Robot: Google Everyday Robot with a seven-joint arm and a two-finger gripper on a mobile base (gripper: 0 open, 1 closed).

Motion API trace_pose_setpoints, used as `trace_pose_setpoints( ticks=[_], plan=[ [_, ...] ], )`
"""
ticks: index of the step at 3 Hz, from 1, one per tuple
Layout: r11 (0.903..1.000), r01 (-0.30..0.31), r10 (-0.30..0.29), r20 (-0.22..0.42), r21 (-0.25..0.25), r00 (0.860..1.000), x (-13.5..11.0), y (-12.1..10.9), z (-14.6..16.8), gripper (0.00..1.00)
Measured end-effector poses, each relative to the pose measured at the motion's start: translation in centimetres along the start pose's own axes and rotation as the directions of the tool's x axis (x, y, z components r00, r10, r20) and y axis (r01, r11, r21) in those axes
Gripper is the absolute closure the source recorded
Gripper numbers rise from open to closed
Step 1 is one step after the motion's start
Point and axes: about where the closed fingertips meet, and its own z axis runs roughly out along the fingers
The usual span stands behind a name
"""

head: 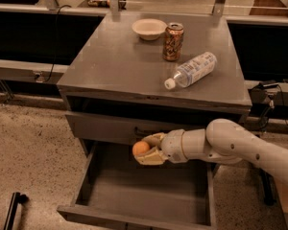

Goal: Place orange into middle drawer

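The orange (140,148) is a small round fruit held between the tan fingers of my gripper (145,150). The gripper is shut on it and hangs just above the rear part of the open middle drawer (134,190), a wide grey metal drawer with a bare floor, pulled out toward the camera. My white arm (230,145) reaches in from the right, below the cabinet top. The gripper is in front of the closed drawer front (105,126) above.
On the grey cabinet top (115,61) stand a white bowl (149,28), an orange-brown patterned can (173,42) and a clear plastic bottle (192,70) lying on its side. Speckled floor lies to the left. A black object (12,210) stands at the lower left.
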Motion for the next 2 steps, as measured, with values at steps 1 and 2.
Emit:
trace_pose_setpoints(
  ticks=[1,2],
  plan=[
    [0.9984,-0.039,0.042,0.074,-0.041,0.996,3.5,2.0,2.1,1.00],
    [0.9953,-0.063,0.072,0.124,-0.073,0.990,7.7,4.1,3.3,1.00]
  ],
)
